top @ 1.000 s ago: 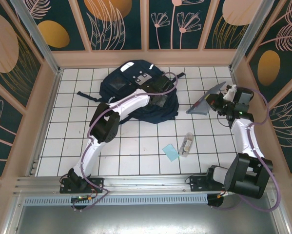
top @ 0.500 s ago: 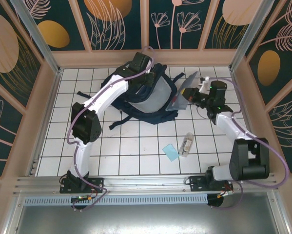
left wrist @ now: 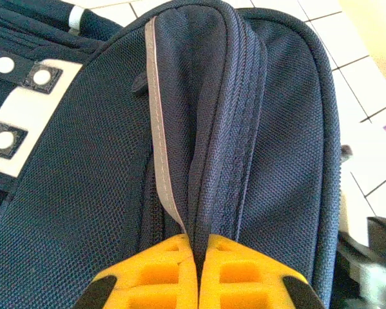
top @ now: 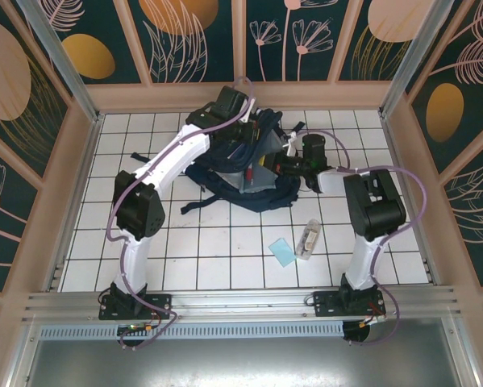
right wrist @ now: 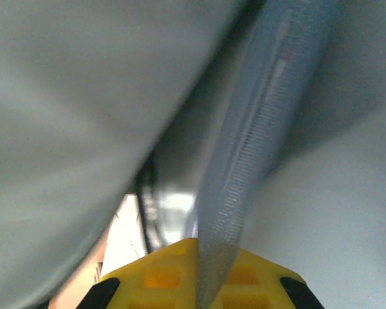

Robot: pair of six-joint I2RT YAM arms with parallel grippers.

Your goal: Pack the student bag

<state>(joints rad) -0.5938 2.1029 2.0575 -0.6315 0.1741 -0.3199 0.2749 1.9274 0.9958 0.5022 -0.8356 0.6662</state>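
Fabric of the student bag (left wrist: 83, 193) is pinched in the left jaws, a grey pouch (right wrist: 244, 161) in the right jaws.

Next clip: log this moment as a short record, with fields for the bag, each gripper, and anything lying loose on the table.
bag: student bag, far middle of the tiled table
left gripper: shut on the bag's zipper edge
right gripper: shut on a flat grey pouch, at the bag's opening
loose items: light blue card and clear container, side by side, near right
unclear: how far the pouch is inside
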